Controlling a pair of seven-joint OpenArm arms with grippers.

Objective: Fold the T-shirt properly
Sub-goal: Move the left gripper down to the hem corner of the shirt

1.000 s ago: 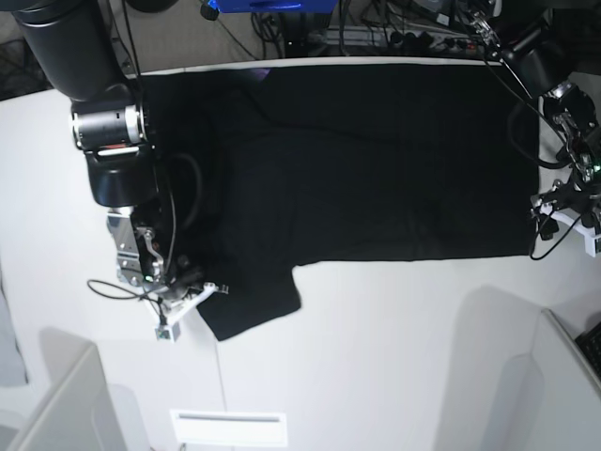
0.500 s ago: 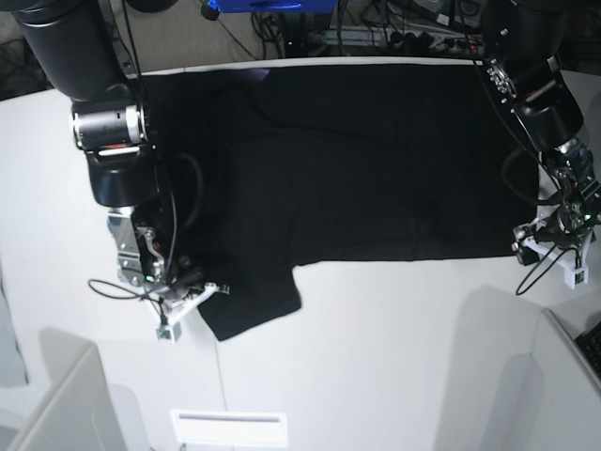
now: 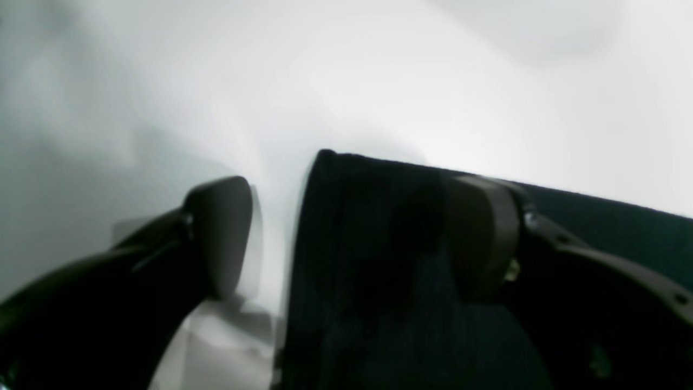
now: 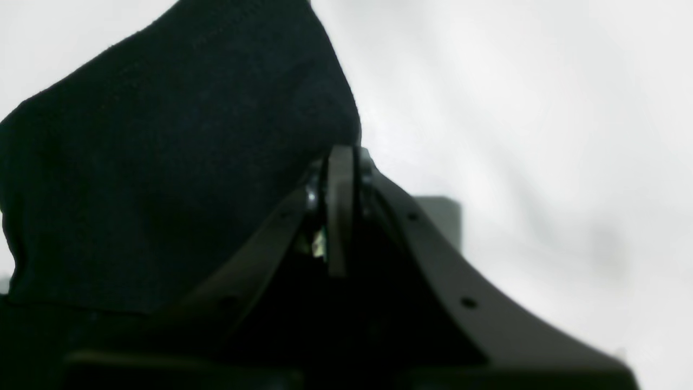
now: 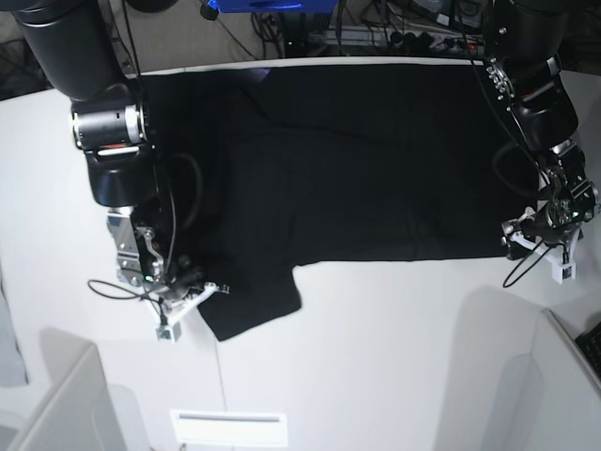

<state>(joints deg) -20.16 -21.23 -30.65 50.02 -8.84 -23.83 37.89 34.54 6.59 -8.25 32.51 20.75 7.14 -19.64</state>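
One T-shirt [image 5: 357, 169], black, spread flat across the white table [image 5: 376, 357], with one sleeve poking out at the lower left. Two arms in play. On the base view's left, the right gripper [image 5: 192, 287] is pinched closed on that sleeve's edge. Far right, the left gripper [image 5: 535, 235] has its jaws wide, straddling the shirt's bottom corner.

A white table [image 5: 376, 357] fills most of the base view under even light, with soft grey shadows near its lower edge, a tangle of dark cables [image 5: 376, 33] and a blue object [image 5: 268, 6] behind it, and pale panels [image 5: 61, 404] at the lower corners.
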